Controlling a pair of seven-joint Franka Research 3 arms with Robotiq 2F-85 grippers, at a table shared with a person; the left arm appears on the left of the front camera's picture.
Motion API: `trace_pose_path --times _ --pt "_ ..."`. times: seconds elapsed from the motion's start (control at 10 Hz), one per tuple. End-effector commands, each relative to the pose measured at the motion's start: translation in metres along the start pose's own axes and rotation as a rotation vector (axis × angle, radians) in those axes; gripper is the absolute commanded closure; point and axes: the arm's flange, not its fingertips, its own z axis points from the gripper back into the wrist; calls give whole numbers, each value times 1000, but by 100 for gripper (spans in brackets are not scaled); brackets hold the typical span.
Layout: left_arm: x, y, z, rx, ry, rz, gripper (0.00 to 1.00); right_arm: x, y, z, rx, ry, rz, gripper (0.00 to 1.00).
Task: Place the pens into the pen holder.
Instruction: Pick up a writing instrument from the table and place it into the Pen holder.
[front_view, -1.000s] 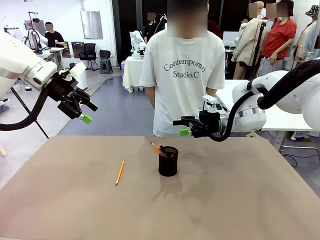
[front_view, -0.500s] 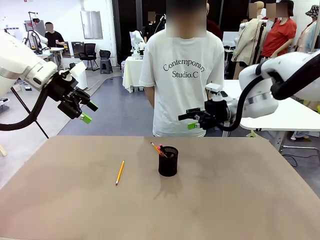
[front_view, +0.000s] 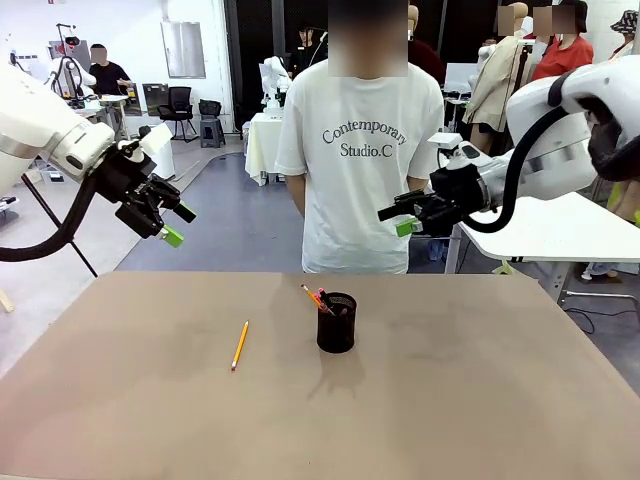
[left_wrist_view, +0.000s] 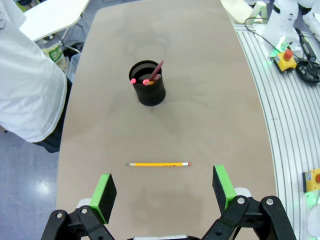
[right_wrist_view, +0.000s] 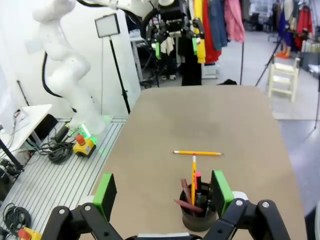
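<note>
The left claw (front_view: 180, 225) hangs wide open and empty above the table's (front_view: 480, 400) left side. Below and ahead of it a yellow pencil (front_view: 240, 345) lies flat, with nothing in the way. Beyond that stands the black mesh cup (front_view: 336, 325), holding the other pens (front_view: 316, 298). A person (front_view: 360, 180) in a white shirt stands behind it. The right claw (front_view: 397, 220), also wide and empty, has drawn back up and rightward from above the cup. The left one has not moved.
</note>
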Motion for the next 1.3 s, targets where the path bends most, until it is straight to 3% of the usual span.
trace_pose_path --times 0.0,0.2,0.5,0.8,1.1,1.2 --pt "3 0 2 4 3 11 0 6 6 14 -42 92 -36 0" --pt "3 0 2 4 3 11 0 9 13 34 -89 166 -25 0" --pt "3 0 2 4 3 11 0 9 25 72 -80 188 29 0" --pt "3 0 2 4 3 11 0 8 42 99 -125 297 34 0" --pt "3 0 2 4 3 11 0 -15 47 119 -203 277 76 0" --pt "3 0 2 4 3 11 0 6 42 114 -146 286 19 0"
